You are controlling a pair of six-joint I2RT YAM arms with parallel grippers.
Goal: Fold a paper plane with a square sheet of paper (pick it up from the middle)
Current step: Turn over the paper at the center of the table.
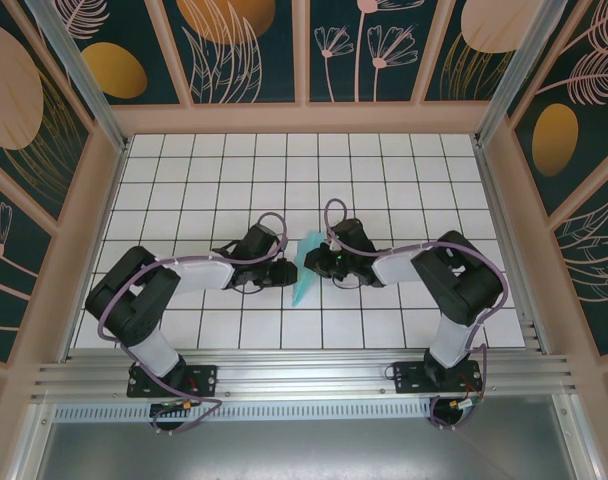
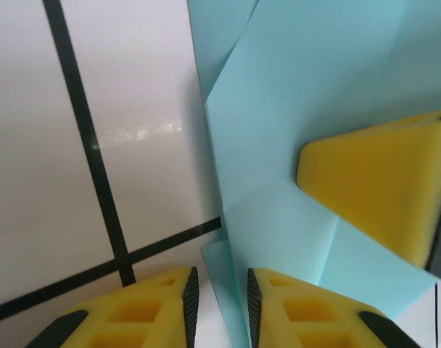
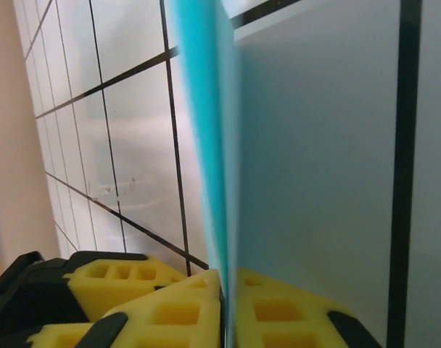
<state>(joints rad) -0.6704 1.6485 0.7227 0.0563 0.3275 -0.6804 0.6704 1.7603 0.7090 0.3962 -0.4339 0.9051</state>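
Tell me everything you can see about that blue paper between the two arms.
The paper is thin, plain light turquoise and partly folded: the left wrist view shows creases and overlapping flaps. It stands on edge, a narrow sliver from above, over the middle of the white tiled table. The right gripper is pinched shut on one edge. The left gripper has a finger on either side of another edge, but I cannot tell whether it is clamped.

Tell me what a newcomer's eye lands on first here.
A folded turquoise paper stands on edge at the middle of the white tiled table. The right gripper pinches it, while the left gripper straddles it from the opposite side.
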